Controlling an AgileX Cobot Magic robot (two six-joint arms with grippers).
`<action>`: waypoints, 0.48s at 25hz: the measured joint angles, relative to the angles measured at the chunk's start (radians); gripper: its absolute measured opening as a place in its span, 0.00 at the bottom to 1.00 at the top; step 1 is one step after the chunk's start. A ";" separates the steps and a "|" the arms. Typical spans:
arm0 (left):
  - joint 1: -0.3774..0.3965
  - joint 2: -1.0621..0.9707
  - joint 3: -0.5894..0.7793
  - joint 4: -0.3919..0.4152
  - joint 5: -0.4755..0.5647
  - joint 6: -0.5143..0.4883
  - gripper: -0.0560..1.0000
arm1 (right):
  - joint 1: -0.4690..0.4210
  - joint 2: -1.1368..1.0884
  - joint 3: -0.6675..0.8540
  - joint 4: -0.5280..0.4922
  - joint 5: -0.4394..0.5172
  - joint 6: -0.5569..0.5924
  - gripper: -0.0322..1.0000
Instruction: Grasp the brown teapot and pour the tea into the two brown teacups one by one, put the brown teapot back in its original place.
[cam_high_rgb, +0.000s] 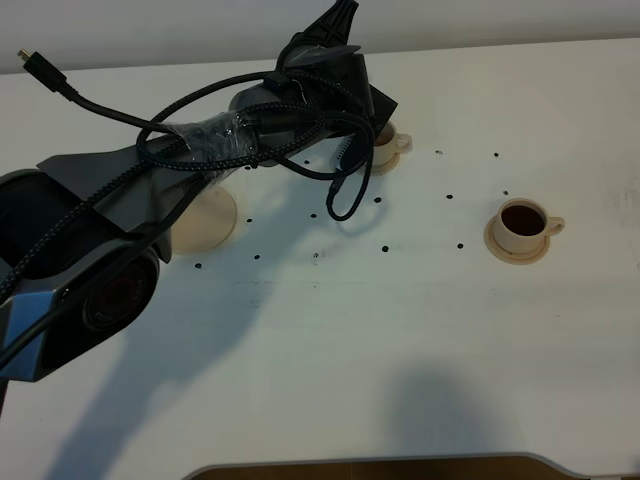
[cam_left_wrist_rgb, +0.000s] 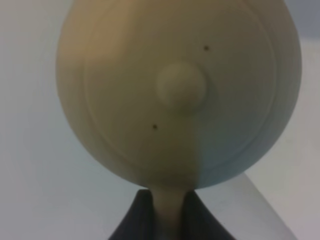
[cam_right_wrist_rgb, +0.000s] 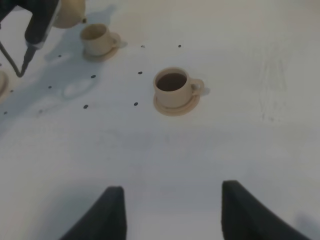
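My left gripper (cam_left_wrist_rgb: 170, 220) is shut on the loop handle of the brown teapot (cam_left_wrist_rgb: 180, 95), which fills the left wrist view with its knobbed lid towards the camera. In the exterior view the left arm (cam_high_rgb: 250, 130) reaches across and hides the teapot. The teapot's edge shows in the right wrist view (cam_right_wrist_rgb: 70, 12), just above one teacup (cam_right_wrist_rgb: 97, 39) (cam_high_rgb: 390, 143). The other teacup (cam_high_rgb: 523, 225) (cam_right_wrist_rgb: 172, 87) holds dark tea on its saucer. The wide saucer (cam_high_rgb: 205, 220) lies bare, half under the arm. My right gripper (cam_right_wrist_rgb: 172, 215) is open and empty.
The white table (cam_high_rgb: 400, 330) has small dark holes scattered between the cups. A black cable loop (cam_high_rgb: 345, 195) hangs from the left arm near the far teacup. The table's front edge (cam_high_rgb: 400, 462) runs along the bottom.
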 joint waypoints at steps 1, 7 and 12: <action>0.000 0.004 0.000 0.009 0.000 0.000 0.18 | 0.000 0.000 0.000 0.000 0.000 0.000 0.46; -0.003 0.027 0.000 0.029 0.000 0.003 0.18 | 0.000 0.000 0.000 0.000 0.000 0.000 0.46; -0.012 0.030 0.000 0.075 -0.005 0.000 0.18 | 0.000 0.000 0.000 0.000 0.000 0.000 0.46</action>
